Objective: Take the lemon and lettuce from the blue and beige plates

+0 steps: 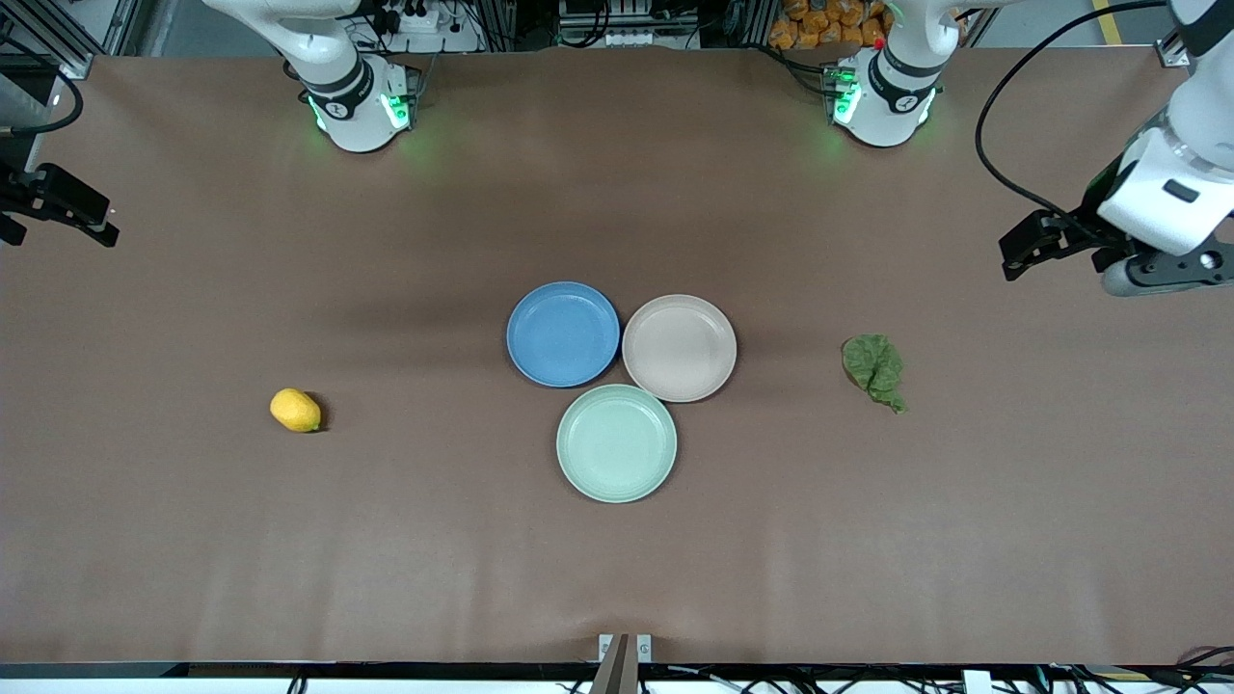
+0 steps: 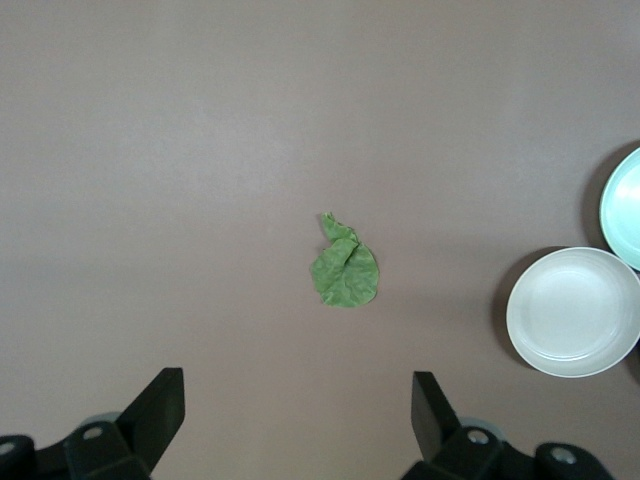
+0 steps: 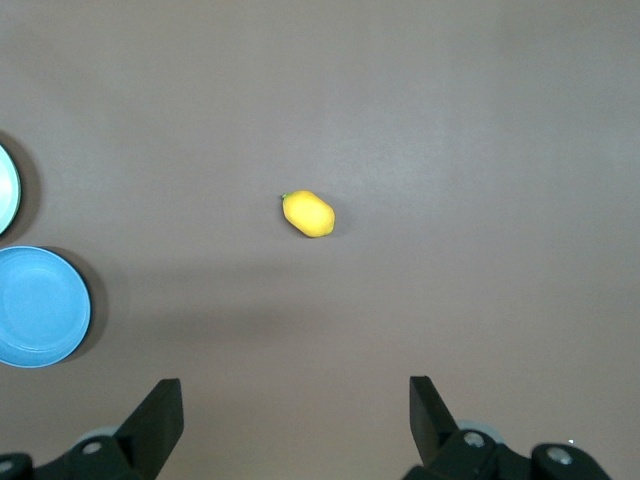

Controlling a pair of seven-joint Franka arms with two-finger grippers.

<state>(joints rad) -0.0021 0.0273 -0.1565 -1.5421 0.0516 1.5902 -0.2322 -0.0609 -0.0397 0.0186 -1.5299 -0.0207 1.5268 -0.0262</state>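
Note:
The yellow lemon lies on the brown table toward the right arm's end; it also shows in the right wrist view. The green lettuce leaf lies on the table toward the left arm's end, and in the left wrist view. The blue plate and the beige plate sit side by side mid-table, both bare. My left gripper is open and empty, up over the left arm's end; its open jaws show in its wrist view. My right gripper is open and empty over the right arm's end.
A pale green plate sits nearer the front camera, touching the other two plates, and is bare. The beige plate shows in the left wrist view and the blue plate in the right wrist view.

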